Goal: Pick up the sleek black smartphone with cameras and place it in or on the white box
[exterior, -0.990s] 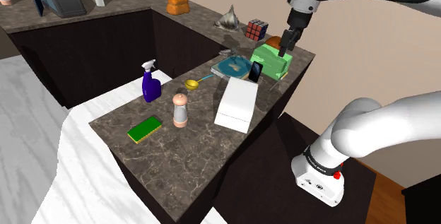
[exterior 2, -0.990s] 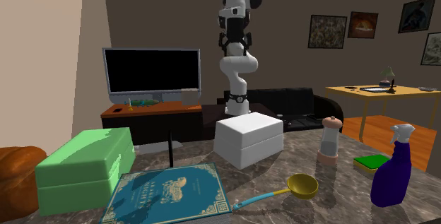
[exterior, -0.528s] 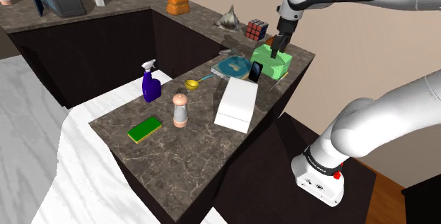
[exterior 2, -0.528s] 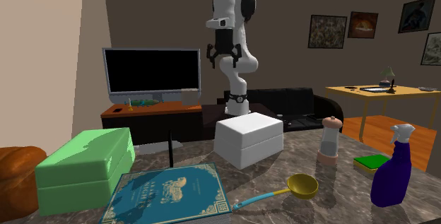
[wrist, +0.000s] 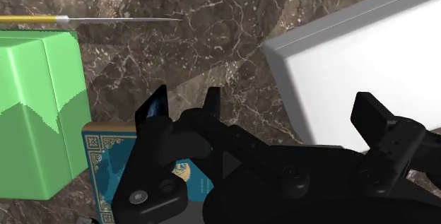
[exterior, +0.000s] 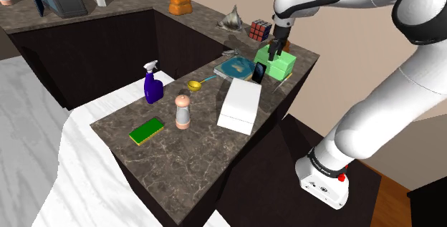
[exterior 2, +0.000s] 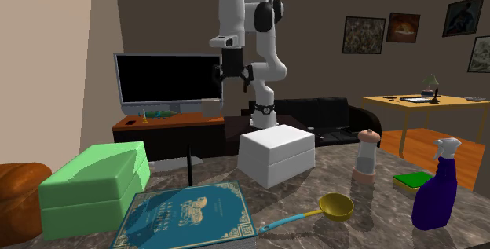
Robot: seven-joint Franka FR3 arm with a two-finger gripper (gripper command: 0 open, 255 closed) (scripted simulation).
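Note:
The black smartphone (exterior: pixel 258 73) stands upright on the marble counter, clear of the green box (exterior: pixel 281 62) beside a blue book (exterior: pixel 238 66). In the second exterior view the smartphone (exterior 2: pixel 189 167) is a thin dark edge between the green box (exterior 2: pixel 90 184) and the white box (exterior 2: pixel 276 153). The white box (exterior: pixel 240 105) lies just in front of the phone. My gripper (exterior: pixel 276 49) hangs open and empty above the counter, a little behind and above the phone. It is high over the counter (exterior 2: pixel 230 73). From the wrist, my gripper (wrist: pixel 279 109) is over the counter between the green box (wrist: pixel 39 109) and the white box (wrist: pixel 353 67).
On the counter (exterior: pixel 186 154) stand a blue spray bottle (exterior: pixel 152 84), a pepper mill (exterior: pixel 183 111), a green sponge (exterior: pixel 147 130) and a yellow ladle (exterior: pixel 195 85). A Rubik's cube (exterior: pixel 261 30) and a bread loaf (exterior: pixel 180 4) sit further back. The counter drops off beyond the green box.
The arm has swung toward the shoulder view's left, bringing the gripper closer to the phone. No object has moved.

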